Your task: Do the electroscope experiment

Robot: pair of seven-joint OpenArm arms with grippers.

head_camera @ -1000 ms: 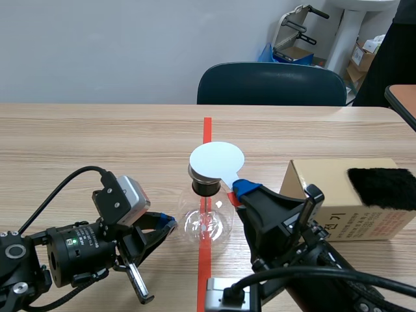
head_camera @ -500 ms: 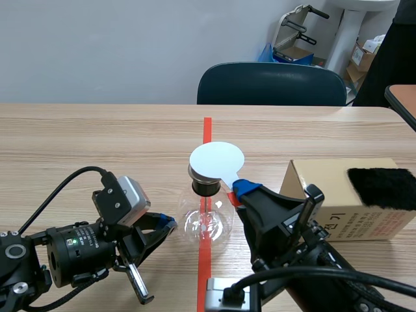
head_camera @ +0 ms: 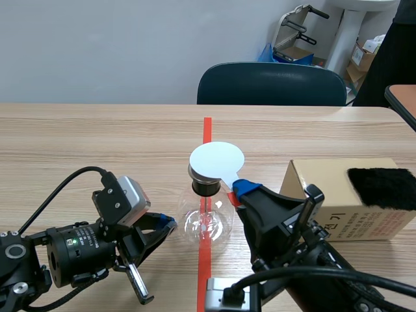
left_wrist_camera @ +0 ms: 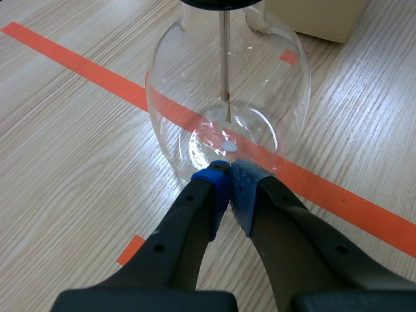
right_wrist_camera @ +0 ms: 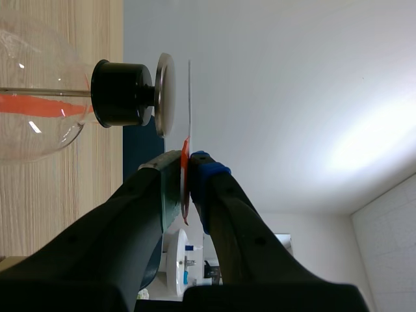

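Wooden table (head_camera: 97, 136); glass flask (head_camera: 207, 224), cardboard box (head_camera: 325, 175) atop

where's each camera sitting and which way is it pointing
Scene view: between the arms, facing across the table; left claw and right claw show low.
Left wrist view: on the left arm, looking down past its shut claw at the glass flask.
Right wrist view: on the right arm, looking past its claw, shut on the white disc.
All three share the glass flask.
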